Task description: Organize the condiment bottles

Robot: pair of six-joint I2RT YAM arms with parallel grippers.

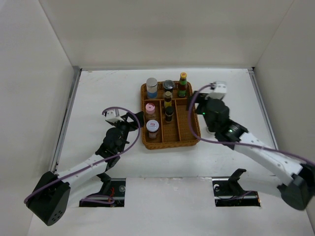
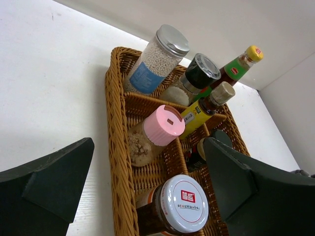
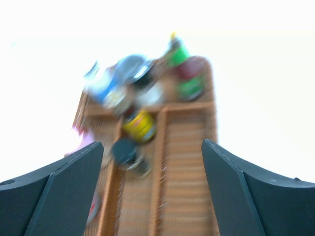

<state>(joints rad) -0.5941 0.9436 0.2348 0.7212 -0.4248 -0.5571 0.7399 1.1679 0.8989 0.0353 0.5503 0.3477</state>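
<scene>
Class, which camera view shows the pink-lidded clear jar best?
Left wrist: the pink-lidded clear jar is close and sharp, with lid and contents visible. Top external shows it small, mostly its lid from above. Right wrist is blurred, showing only a pink smear.

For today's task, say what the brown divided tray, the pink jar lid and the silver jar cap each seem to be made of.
Brown divided tray: woven wicker or rattan, matte; interlaced strands show. Pink jar lid: probably moulded plastic, smooth, ribbed edge. Silver jar cap: brushed metal or metal-look plastic; the dull sheen leaves that open.
</scene>
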